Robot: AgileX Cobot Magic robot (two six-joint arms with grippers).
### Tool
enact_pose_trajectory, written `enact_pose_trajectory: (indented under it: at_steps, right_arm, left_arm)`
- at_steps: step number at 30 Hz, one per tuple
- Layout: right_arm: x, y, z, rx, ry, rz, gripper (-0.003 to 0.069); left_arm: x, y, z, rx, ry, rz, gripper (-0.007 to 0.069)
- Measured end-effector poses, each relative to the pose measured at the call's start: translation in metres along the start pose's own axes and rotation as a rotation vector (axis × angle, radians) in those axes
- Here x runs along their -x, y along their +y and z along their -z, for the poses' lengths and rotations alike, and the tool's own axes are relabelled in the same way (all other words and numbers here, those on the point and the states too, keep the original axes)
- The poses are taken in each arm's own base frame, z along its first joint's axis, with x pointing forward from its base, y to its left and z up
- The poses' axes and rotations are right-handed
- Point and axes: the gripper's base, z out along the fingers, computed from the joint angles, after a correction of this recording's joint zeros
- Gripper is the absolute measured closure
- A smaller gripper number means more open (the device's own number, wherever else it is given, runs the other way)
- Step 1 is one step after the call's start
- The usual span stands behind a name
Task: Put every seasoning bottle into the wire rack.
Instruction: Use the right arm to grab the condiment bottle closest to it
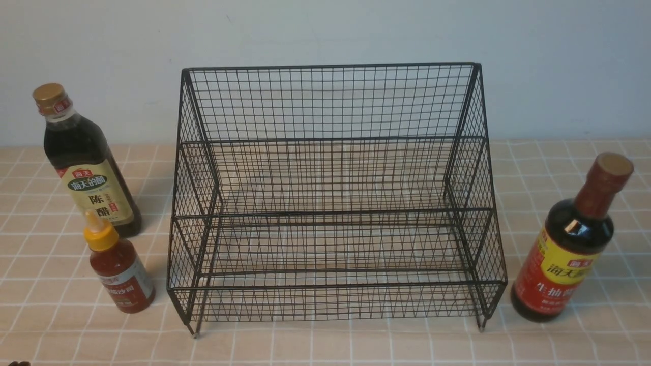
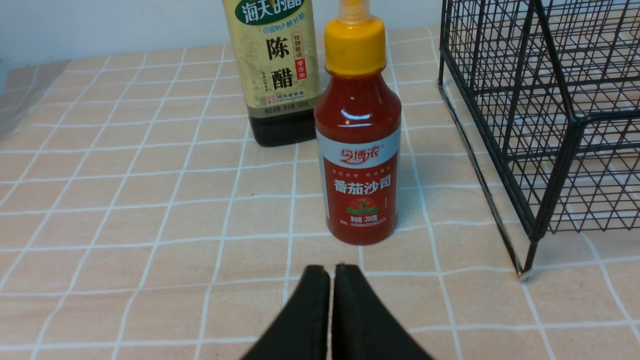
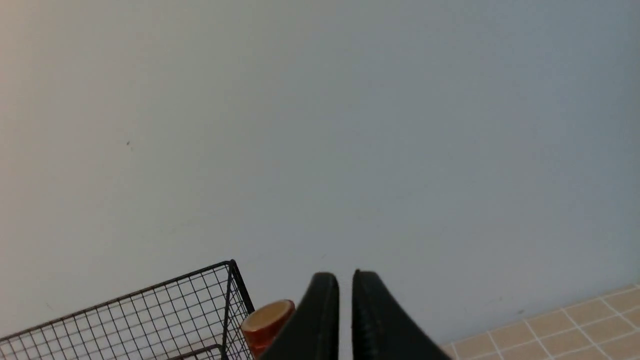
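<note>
Rack (image 1: pixel 330 216) separates vinegar (image 1: pixel 86 168) and ketchup (image 1: pixel 122 274) from soy (image 1: pixel 564 254); left fingers (image 2: pixel 310 310), clenched, face ketchup; right fingers (image 3: pixel 320 315), barely parted, face wall (image 3: pixel 350 125).

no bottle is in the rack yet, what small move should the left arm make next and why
Probably open the left gripper: its jaws are shut, and the ketchup bottle stands upright straight ahead of it, beside the wire rack, not in it. Shut jaws cannot take the bottle.
</note>
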Motion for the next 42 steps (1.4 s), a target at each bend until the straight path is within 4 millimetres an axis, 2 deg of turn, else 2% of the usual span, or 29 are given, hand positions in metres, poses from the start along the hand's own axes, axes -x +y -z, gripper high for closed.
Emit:
enact_pose_trajectory:
  at_steps: [8,14,18,24,38,40,41,42]
  right_arm:
    - [0.020,0.010,-0.051,-0.040,0.184,0.052,0.0442]
    - [0.025,0.031,-0.093,0.060,0.289,0.147,0.0337]
    - [0.014,0.041,-0.120,0.099,0.355,0.181,0.0284]
    - [-0.018,0.036,-0.144,0.072,0.486,0.211,0.0228]
    - [-0.053,0.029,-0.164,0.043,0.599,0.243,0.0225]
    - [-0.056,0.028,-0.166,0.042,0.608,0.247,0.0262]
    - [-0.057,0.028,-0.166,0.047,0.607,0.260,0.0343]
    - [-0.056,0.028,-0.166,0.053,0.606,0.276,0.0387]
  left_arm:
    - [0.000,0.000,0.000,0.000,0.000,0.000,0.0631]
    - [0.000,0.000,0.000,0.000,0.001,0.000,0.0631]
    - [0.000,0.000,0.000,0.000,0.001,0.000,0.0631]
    - [0.000,0.000,0.000,0.000,0.001,0.000,0.0631]
    - [0.000,0.000,0.000,0.000,0.001,0.000,0.0631]
    - [0.000,0.000,0.000,0.000,0.001,0.000,0.0631]
    - [0.000,0.000,0.000,0.000,0.001,0.000,0.0631]
    - [0.000,0.000,0.000,0.000,0.001,0.000,0.0631]
